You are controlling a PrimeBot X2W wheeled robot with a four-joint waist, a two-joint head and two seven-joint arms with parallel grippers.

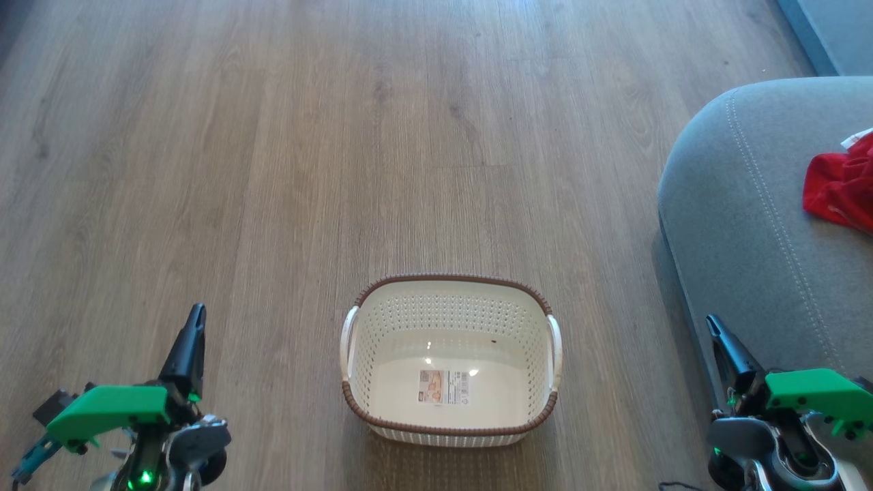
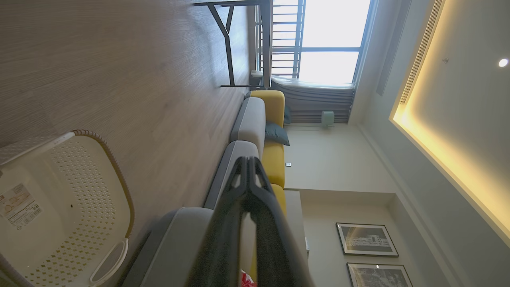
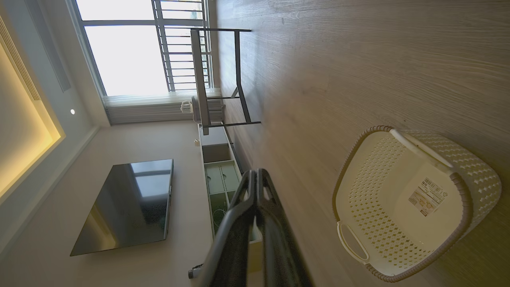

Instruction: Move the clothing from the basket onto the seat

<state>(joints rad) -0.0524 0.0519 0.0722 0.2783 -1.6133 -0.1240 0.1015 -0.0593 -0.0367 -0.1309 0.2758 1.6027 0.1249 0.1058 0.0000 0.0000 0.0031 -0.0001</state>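
The cream perforated basket (image 1: 450,358) stands on the wooden floor at the bottom centre of the head view, with only a label sticker (image 1: 444,387) inside. Red clothing (image 1: 842,184) lies on the grey seat (image 1: 743,218) at the right edge. My left gripper (image 1: 194,320) is at the lower left, shut, well left of the basket. My right gripper (image 1: 713,326) is at the lower right, shut, beside the seat's front. The basket (image 2: 59,207) also shows in the left wrist view, with the shut gripper (image 2: 248,161) and a scrap of red clothing (image 2: 247,278). The right wrist view has the basket (image 3: 410,199) and the shut gripper (image 3: 255,173).
Wooden floor (image 1: 341,136) stretches ahead of the basket. A grey and yellow sofa (image 2: 263,127) runs along the wall in the left wrist view. A dark-legged table (image 3: 223,75), a television (image 3: 127,203) and a low cabinet (image 3: 219,171) line the room's other side.
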